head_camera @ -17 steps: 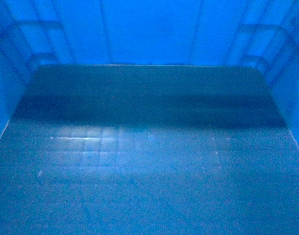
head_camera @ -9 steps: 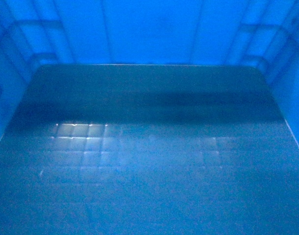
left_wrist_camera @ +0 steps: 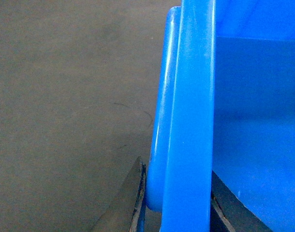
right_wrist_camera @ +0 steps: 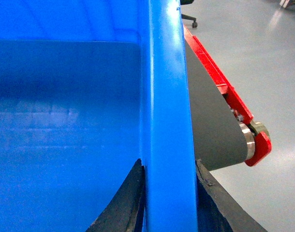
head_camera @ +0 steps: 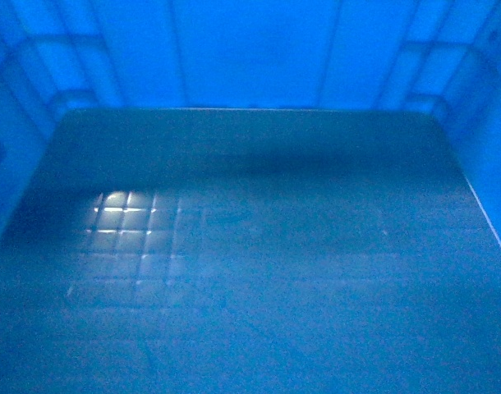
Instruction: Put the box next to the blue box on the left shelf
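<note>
The box fills the head view: its flat blue floor (head_camera: 259, 271) shows a faint grid with a bright glare patch, and ribbed walls rise at the back and sides. In the left wrist view my left gripper (left_wrist_camera: 179, 203) is shut on the box's thick left rim (left_wrist_camera: 188, 111), one dark finger on each side. In the right wrist view my right gripper (right_wrist_camera: 169, 203) is shut on the right rim (right_wrist_camera: 167, 96) the same way. The blue box on the left shelf and the shelf itself are out of view.
Left of the box lies a dark grey-brown surface (left_wrist_camera: 65, 106). Right of it runs a grey conveyor belt (right_wrist_camera: 210, 125) with a red side frame (right_wrist_camera: 220, 84) and end roller, above pale grey floor (right_wrist_camera: 263, 63). A chair base (right_wrist_camera: 191, 21) stands farther off.
The glare patch on the box floor has slid left and shrunk, and the dark shadow band across the floor has faded. The box still fills the view.
</note>
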Robot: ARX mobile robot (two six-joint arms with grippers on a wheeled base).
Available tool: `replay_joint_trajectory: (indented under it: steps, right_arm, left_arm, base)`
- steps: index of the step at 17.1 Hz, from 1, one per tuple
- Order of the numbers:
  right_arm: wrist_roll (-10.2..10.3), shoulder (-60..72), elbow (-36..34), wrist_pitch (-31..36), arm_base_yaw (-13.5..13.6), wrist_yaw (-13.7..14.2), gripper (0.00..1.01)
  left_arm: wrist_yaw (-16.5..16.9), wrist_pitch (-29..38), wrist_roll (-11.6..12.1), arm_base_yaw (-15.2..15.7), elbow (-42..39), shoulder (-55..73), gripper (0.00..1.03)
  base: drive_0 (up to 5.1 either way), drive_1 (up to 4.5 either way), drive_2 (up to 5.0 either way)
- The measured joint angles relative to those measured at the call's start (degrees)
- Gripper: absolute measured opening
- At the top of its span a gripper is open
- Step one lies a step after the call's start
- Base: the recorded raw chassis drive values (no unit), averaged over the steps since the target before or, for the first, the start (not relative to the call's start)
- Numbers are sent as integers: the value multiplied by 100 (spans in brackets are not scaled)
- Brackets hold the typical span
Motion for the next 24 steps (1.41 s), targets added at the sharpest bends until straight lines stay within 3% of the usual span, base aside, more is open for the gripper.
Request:
replay_joint_trajectory:
  steps: [24]
  right_arm:
    - [-4, 0, 0, 2, 0, 2, 23]
  left_arm:
    - [0, 0, 0, 0, 0, 0, 20]
  base:
    - [-149, -149, -149]
